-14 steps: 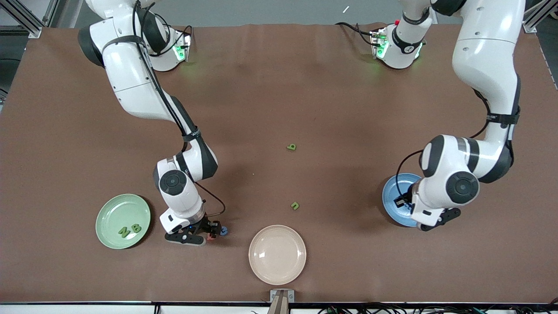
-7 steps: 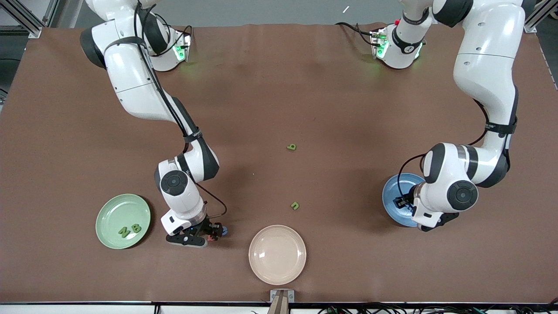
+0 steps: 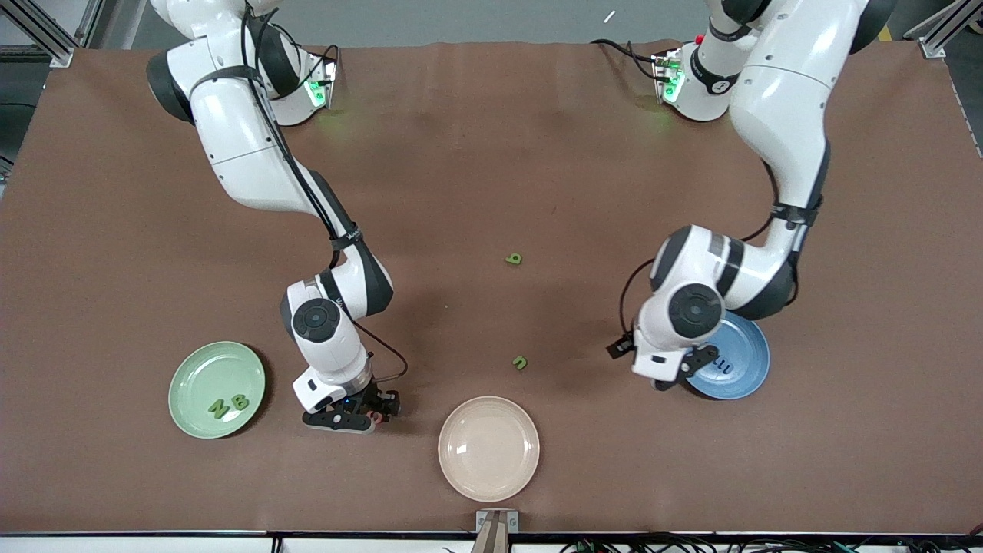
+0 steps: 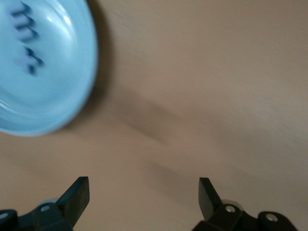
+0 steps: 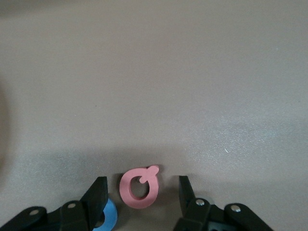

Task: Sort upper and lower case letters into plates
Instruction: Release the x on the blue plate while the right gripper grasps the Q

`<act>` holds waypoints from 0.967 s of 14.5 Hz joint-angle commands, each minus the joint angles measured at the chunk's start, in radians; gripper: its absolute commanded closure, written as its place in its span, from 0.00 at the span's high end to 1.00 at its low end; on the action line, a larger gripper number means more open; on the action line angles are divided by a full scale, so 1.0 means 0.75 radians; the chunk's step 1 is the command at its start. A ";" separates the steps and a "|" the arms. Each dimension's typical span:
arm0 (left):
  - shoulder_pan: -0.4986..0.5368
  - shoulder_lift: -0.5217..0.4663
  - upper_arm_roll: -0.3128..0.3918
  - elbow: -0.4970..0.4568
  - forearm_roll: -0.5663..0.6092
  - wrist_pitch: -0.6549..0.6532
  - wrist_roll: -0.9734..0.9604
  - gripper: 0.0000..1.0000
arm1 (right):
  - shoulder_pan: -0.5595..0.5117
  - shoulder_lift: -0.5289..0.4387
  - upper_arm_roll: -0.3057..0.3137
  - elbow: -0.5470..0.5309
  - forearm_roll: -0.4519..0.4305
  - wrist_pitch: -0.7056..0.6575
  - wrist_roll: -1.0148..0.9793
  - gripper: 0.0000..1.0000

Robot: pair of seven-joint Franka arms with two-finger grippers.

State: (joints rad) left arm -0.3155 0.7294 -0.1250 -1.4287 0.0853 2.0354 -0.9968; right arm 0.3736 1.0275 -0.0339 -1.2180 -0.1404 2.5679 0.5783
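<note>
Two green capitals, N (image 3: 219, 409) and B (image 3: 239, 401), lie in the pale green plate (image 3: 216, 389). Right gripper (image 5: 140, 191), jaws parted, straddles pink Q (image 5: 139, 187) on the worktop (image 3: 491, 169), blue C (image 5: 107, 220) just beside. Left gripper (image 4: 144, 193), jaws wide and empty, hangs at the blue plate (image 3: 749, 361)'s nine o'clock edge; m (image 3: 723, 366) lies inside.

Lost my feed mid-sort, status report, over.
Right gripper low on the table, jaws open astride pink Q, blue C beside it. Left gripper open, empty, beside blue plate. Nothing in the way.

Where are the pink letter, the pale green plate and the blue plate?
pink Q (image 5: 139, 187), right wrist view, on its ring.
pale green plate (image 3: 201, 371), front view, bare centre.
blue plate (image 3: 749, 347), front view, inner surface.
</note>
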 commanded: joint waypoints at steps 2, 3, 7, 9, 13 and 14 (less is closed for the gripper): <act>-0.107 0.089 0.013 0.172 -0.011 0.002 -0.070 0.97 | -0.001 0.027 0.002 0.023 -0.024 -0.002 0.008 0.36; -0.137 0.089 0.013 0.179 -0.009 0.037 -0.048 0.97 | -0.005 0.027 0.000 0.023 -0.024 -0.002 0.006 0.32; -0.218 0.099 0.021 0.164 0.072 0.199 0.250 0.92 | -0.019 0.017 0.000 0.020 -0.024 -0.008 -0.006 0.16; -0.199 0.091 0.019 0.148 0.095 0.207 0.369 0.91 | -0.044 -0.022 0.002 0.023 -0.021 -0.067 -0.057 0.06; -0.228 0.099 0.015 0.128 0.117 0.276 0.515 0.91 | -0.164 -0.122 0.014 0.023 -0.001 -0.290 -0.324 0.04; -0.232 0.103 0.013 0.126 0.117 0.293 0.547 0.91 | -0.201 -0.155 0.019 0.008 0.005 -0.307 -0.420 0.04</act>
State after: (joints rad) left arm -0.4780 0.8035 -0.1165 -1.3314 0.1545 2.2281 -0.6357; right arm 0.2931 0.9796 -0.0465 -1.1706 -0.1391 2.3771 0.3885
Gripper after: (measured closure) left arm 0.093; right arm 0.643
